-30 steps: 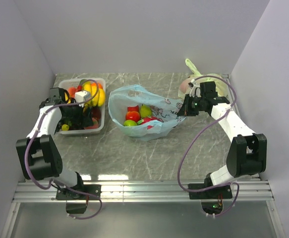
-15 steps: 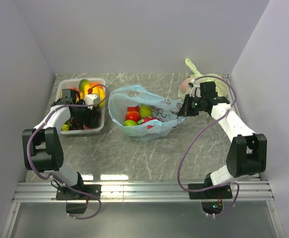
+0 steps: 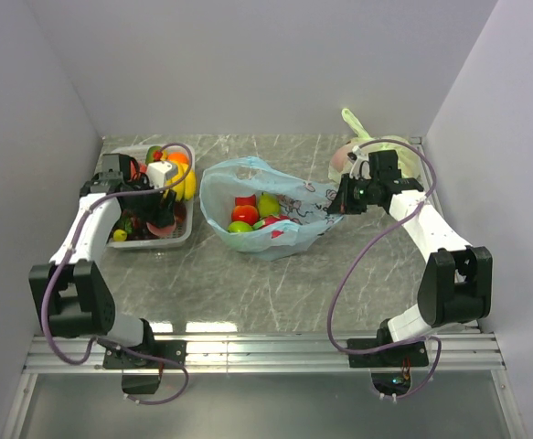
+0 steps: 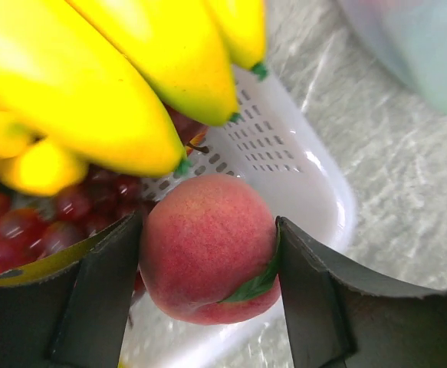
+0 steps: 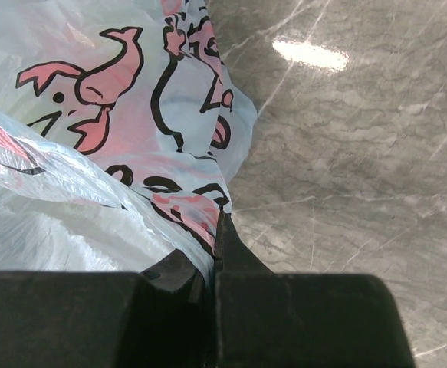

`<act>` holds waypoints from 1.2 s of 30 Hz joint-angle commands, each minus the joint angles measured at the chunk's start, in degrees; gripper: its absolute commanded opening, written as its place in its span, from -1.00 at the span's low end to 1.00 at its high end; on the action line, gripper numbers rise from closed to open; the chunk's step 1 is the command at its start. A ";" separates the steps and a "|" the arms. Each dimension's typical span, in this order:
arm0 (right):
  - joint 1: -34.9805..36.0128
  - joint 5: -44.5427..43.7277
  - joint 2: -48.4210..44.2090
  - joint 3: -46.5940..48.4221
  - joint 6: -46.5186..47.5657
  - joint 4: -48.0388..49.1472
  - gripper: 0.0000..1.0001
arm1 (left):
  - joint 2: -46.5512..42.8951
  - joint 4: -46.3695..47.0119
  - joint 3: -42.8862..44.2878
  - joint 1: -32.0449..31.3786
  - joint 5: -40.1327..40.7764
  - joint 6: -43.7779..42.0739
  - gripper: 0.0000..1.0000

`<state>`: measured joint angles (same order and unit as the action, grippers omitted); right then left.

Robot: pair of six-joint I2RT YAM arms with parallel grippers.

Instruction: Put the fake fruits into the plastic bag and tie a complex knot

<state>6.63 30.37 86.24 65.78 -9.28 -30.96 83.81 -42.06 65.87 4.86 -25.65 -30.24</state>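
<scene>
Shifted inward across the white basket (image 4: pixel 284 161), the left tool (image 4: pixel 208 226) is clamped on the pink peach (image 4: pixel 204 257), best lifted clear of the bananas (image 4: pixel 93 92) toward the mid-surface plastic bag (image 3: pixel 293 206), pinched open by the shut right tool (image 5: pixel 214 230).

No readable text anywhere (the plastic bag (image 5: pixel 93 84) bears only cartoon prints).

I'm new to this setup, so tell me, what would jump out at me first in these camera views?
A pink peach fills the left wrist view, pinched by the left claw over the white basket, under yellow bananas. Mid-table lies the open light-blue plastic bag with red and green fruits inside, its right edge pinched in the shut right claw.
</scene>
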 commanded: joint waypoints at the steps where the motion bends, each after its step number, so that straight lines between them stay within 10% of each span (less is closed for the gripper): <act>1: 0.40 -0.22 -0.19 2.69 0.49 0.64 -1.00 | -4.70 -5.30 3.57 0.06 -1.51 1.50 -0.46; 13: 1.01 0.83 0.86 3.83 0.14 1.34 -1.00 | -7.52 -23.24 14.54 -0.99 -22.85 -3.79 -0.74; 21: 2.24 1.27 1.12 4.00 -0.04 1.78 -1.00 | -5.94 2.65 20.27 -18.74 -23.93 20.72 -0.73; 30: 2.77 3.20 2.62 6.11 -1.53 3.36 -1.00 | 4.33 19.73 14.64 -30.08 -14.97 23.03 -0.75; 36: 2.77 4.60 3.23 6.64 -2.06 3.72 -1.00 | 11.63 23.61 19.11 -30.62 -5.80 22.60 0.05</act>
<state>8.91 33.15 88.84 69.54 -10.72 -29.23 95.04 -23.05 81.08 -26.20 -36.07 -8.10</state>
